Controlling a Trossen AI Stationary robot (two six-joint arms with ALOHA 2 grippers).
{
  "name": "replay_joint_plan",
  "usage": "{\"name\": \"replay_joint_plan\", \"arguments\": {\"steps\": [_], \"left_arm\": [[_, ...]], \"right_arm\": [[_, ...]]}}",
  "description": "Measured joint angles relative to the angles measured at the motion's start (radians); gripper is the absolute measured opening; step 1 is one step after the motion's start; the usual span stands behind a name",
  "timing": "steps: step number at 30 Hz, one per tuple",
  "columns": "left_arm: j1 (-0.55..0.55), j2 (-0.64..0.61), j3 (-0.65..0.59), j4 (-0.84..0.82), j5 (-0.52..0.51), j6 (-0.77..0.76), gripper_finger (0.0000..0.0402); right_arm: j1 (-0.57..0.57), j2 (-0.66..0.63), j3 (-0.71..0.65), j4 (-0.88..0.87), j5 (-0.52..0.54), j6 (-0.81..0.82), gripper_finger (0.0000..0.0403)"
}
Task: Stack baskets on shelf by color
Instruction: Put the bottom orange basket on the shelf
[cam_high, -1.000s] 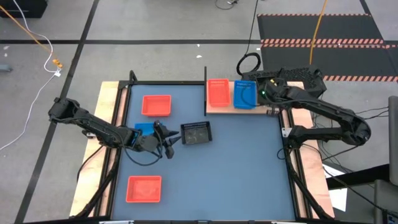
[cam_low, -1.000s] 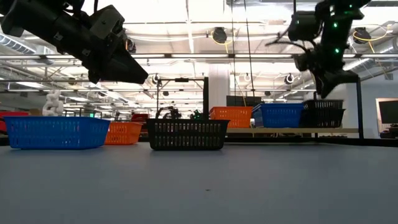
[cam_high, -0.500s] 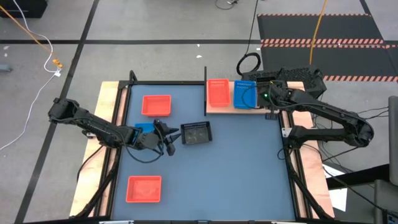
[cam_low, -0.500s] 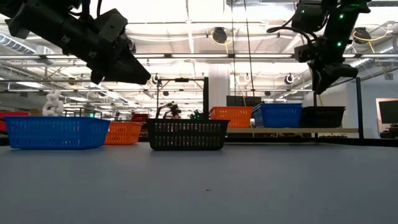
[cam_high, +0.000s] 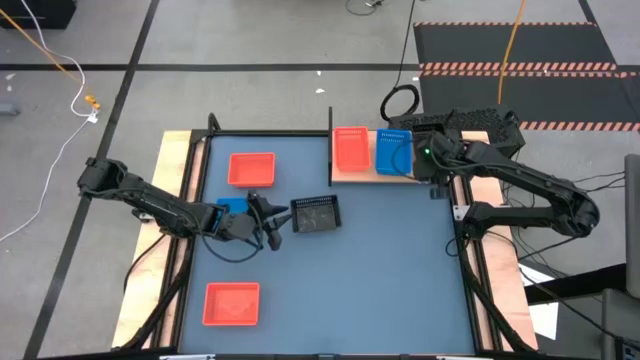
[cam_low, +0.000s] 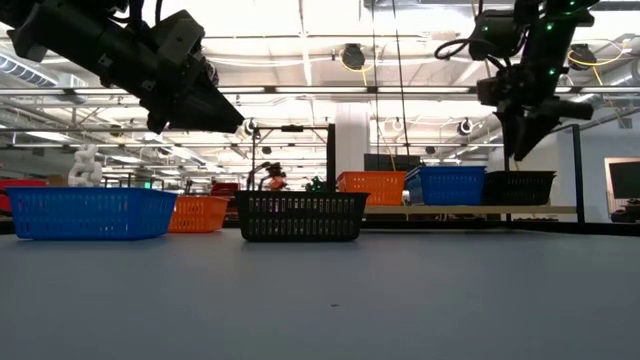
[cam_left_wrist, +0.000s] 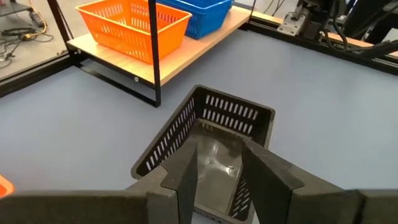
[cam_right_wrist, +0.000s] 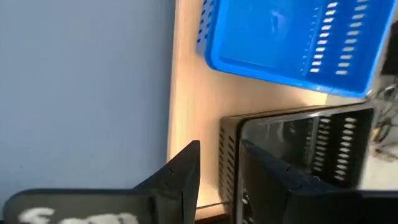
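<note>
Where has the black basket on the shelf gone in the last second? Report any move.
Yes. In the low view the black basket has dropped beside the blue basket onto the shelf, below the right gripper.

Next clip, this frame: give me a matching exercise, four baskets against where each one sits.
1. orange basket on the shelf
2. blue basket on the shelf
3. black basket on the shelf
4. black basket on the table

A. below the right gripper
B. beside the post
C. in front of the left gripper
D. middle of the shelf

Pairs: 1-B, 2-D, 3-A, 4-C
</note>
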Motion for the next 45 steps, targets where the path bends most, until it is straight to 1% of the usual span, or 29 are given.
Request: {"name": "replay_joint_plan", "arguments": {"steps": [4,7,11,15,19,27,30,34,38,45], "left_arm": [[0.0,0.0,0.0,0.0,0.0,0.0,0.0127],[0.0,0.0,0.0,-0.001,0.0,0.001,0.0127],[0.0,0.0,0.0,-0.002,0.0,0.001,0.0127],[0.0,0.0,0.0,-0.004,0.0,0.001,0.0127],[0.0,0.0,0.0,-0.004,0.0,0.001,0.0127],[0.0,0.0,0.0,-0.004,0.0,0.001,0.0127],[0.0,0.0,0.0,-0.004,0.0,0.001,0.0127],[0.0,0.0,0.0,-0.005,0.0,0.001,0.0127],[0.0,0.0,0.0,-0.004,0.0,0.0,0.0127],[0.0,0.0,0.0,-0.004,0.0,-0.001,0.0127]], "right_arm": [[0.0,0.023,0.0,-0.003,0.002,0.076,0.0106],[0.0,0.049,0.0,0.001,0.032,0.076,0.0116],[-0.007,0.081,0.0,0.029,0.108,0.066,0.0142],[-0.018,0.097,0.0,0.049,0.101,0.048,0.0173],[-0.034,0.117,0.0,0.049,0.099,0.03,0.019],[-0.06,0.157,0.0,0.045,0.098,0.042,0.0179],[-0.059,0.157,0.0,0.045,0.097,0.079,0.0174],[-0.059,0.157,0.0,0.031,0.035,0.148,0.0169],[-0.049,0.157,0.0,0.014,-0.03,0.173,0.0169],[-0.036,0.157,0.0,0.015,-0.031,0.202,0.0169]]}}
